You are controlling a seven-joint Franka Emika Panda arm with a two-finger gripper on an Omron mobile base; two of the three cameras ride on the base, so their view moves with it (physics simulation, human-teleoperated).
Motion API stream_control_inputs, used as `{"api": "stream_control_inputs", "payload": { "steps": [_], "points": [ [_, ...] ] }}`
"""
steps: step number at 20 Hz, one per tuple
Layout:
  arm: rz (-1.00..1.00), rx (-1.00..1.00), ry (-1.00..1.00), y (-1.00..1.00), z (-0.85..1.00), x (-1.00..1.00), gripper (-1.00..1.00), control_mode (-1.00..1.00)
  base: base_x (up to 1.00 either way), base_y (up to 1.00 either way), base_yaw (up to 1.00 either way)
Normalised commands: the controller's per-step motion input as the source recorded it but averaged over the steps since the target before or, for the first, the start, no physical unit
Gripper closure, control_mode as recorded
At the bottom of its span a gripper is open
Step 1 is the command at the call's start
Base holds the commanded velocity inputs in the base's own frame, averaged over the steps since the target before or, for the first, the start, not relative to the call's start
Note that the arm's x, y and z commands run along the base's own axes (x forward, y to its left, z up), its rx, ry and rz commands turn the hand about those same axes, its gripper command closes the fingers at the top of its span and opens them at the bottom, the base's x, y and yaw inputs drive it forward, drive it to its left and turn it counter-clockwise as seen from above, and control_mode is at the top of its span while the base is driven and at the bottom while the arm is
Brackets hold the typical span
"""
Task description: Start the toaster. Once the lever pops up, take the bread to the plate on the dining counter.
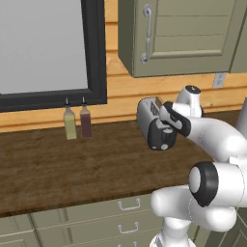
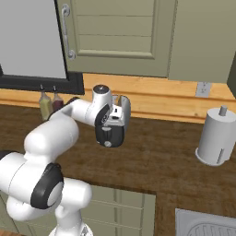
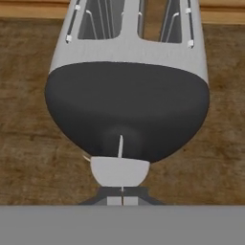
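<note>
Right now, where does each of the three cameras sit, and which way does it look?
Left base view: behind the arm, to its left, looking forward and down at the toaster and two bottles; the white arm rises at lower right.
Right base view: behind, to the right; same toaster and bottles, plus a paper towel roll; the arm rises at lower left.
Hand view: on the hand, facing the toaster's black end panel and the lever; the gripper tips sit together below it.

Two small bottles, one yellowish (image 1: pixel 70 123) and one dark red (image 1: pixel 86 121), stand side by side under the black-framed window (image 1: pixel 96 53); a white paper-towel roll (image 2: pixel 217 136) stands on the dark wood table (image 1: pixel 72 164).
</note>
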Motion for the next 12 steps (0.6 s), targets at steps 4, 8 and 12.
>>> {"api": "stream_control_inputs", "payload": {
  "steps": [4,8,12],
  "points": [
    [0.00,0.00,0.00,0.00,-0.16,0.00,1.00,-1.00,0.00,0.00,0.00],
    [0.00,0.00,0.00,0.00,-0.03,0.01,1.00,-1.00,0.00,0.00,0.00],
    [0.00,0.00,0.00,0.01,0.00,0.10,1.00,-1.00,0.00,0.00,0.00]
  ]
}}
